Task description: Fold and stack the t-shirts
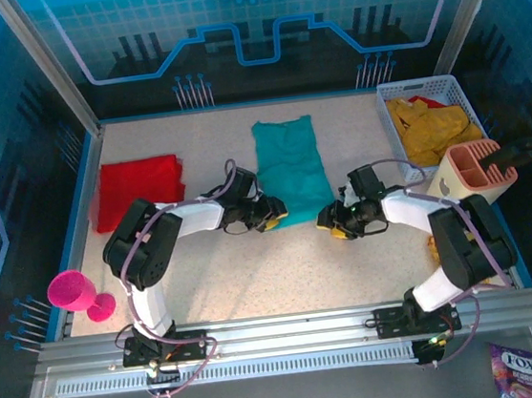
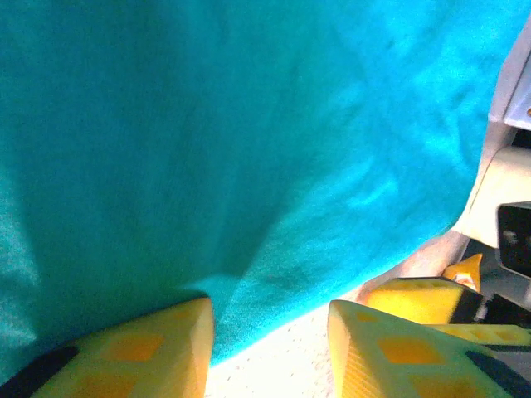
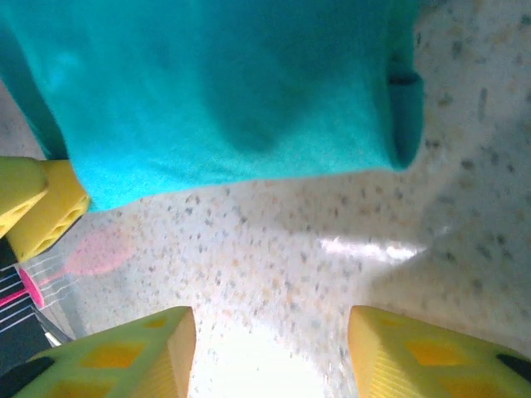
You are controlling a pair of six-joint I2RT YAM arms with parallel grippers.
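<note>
The teal t-shirt [image 1: 288,168] lies in the middle of the speckled table [image 1: 256,277], folded into a long narrow strip that runs from far to near. Its near end sits between the two grippers. The left gripper [image 1: 273,219] is at the strip's near left corner. In the left wrist view its yellow fingers [image 2: 158,348] stand apart at a middling width, with the shirt's edge and bare tabletop showing in the gap, and nothing is clamped. The right gripper [image 1: 331,220] hovers just off the near right corner. In the right wrist view its jaws are also parted over bare table and hold nothing, and the teal cloth [image 3: 232,91] lies just beyond them.

The red t-shirt [image 1: 138,189] lies folded flat on the left of the table, well apart from the teal one. The mustard-yellow t-shirts [image 1: 431,127] are heaped in a white plastic basket [image 1: 412,84] at the far right corner. Just near the basket stands a beige holder with a pink top [image 1: 475,173]. A pink goblet [image 1: 73,290] stands at the near left edge, and a Fox's candy bag [image 1: 521,372] lies at the near right, in front of the arm rail
</note>
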